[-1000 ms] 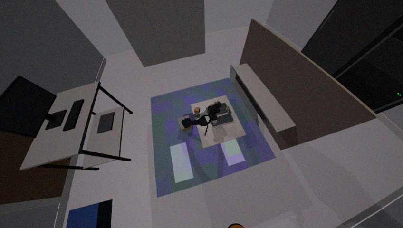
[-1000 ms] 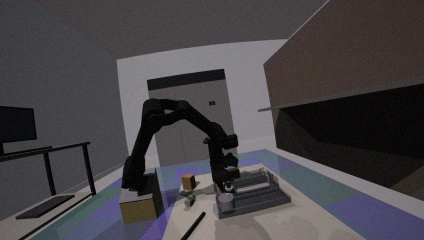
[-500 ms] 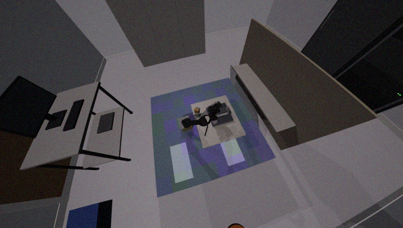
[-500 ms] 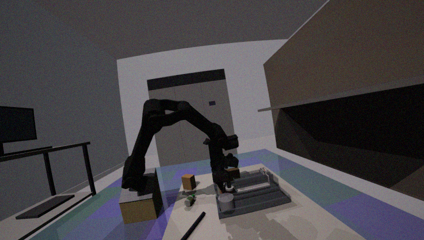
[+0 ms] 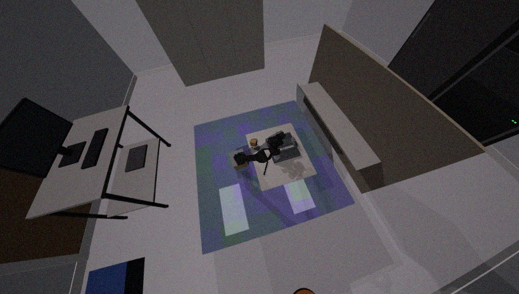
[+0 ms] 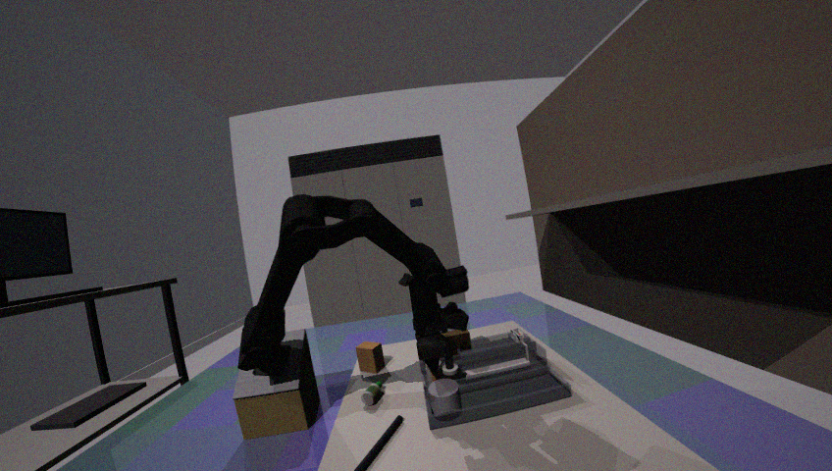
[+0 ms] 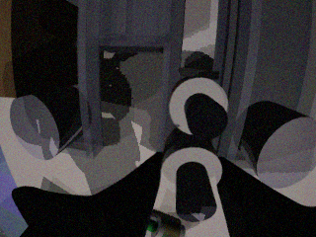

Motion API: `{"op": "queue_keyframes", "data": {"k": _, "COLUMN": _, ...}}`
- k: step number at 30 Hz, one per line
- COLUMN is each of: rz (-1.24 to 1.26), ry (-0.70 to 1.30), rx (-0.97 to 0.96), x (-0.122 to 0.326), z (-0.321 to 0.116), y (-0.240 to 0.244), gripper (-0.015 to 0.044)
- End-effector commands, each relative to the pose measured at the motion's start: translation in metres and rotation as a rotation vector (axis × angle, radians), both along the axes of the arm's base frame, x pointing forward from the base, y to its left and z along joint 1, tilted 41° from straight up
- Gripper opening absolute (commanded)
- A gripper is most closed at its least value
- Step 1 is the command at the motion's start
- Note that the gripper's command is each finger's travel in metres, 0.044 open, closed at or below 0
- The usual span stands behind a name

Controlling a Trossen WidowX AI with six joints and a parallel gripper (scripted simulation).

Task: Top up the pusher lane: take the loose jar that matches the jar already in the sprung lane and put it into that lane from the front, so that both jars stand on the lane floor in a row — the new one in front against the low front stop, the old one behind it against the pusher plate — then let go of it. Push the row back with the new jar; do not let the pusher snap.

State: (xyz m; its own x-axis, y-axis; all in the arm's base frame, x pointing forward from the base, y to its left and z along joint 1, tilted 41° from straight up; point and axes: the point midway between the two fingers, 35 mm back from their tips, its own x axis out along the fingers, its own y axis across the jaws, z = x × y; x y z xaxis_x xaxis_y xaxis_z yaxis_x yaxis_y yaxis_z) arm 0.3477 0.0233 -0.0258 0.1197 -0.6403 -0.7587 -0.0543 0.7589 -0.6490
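While the black arm (image 5: 260, 156) (image 6: 297, 233) bends over the gray rack (image 5: 287, 157) (image 6: 507, 391) (image 7: 91, 114), its claw (image 6: 438, 376) (image 7: 189, 160) pinches a jar with a white ring top (image 7: 169, 170). That jar is at the rack's front end, and the other white-topped jar (image 7: 176, 106) is at 12 o'clock from it in the wrist view, inside the lane. I cannot tell if they touch. In the outside view, an orange block (image 5: 253, 142) (image 6: 370, 357) sits at 10 o'clock from the rack, a green-tipped bottle (image 6: 372, 393) (image 7: 168, 226) lies at 9, and a black stick (image 5: 265, 167) (image 6: 379, 444) at 8, all on the tabletop (image 5: 271, 183) (image 6: 606, 429) (image 7: 10, 123).
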Motion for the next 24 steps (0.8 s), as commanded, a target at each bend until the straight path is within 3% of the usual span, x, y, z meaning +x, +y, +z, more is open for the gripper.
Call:
{"op": "queue_keyframes", "data": {"k": 1, "rz": 0.003, "ry": -0.015, "rx": -0.005, "x": 0.0038, "z": 0.0001, "y": -0.0019, "gripper": 0.0}}
{"op": "queue_keyframes", "data": {"k": 24, "rz": 0.003, "ry": -0.015, "rx": -0.005, "x": 0.0037, "z": -0.0049, "y": -0.0063, "gripper": 0.0}}
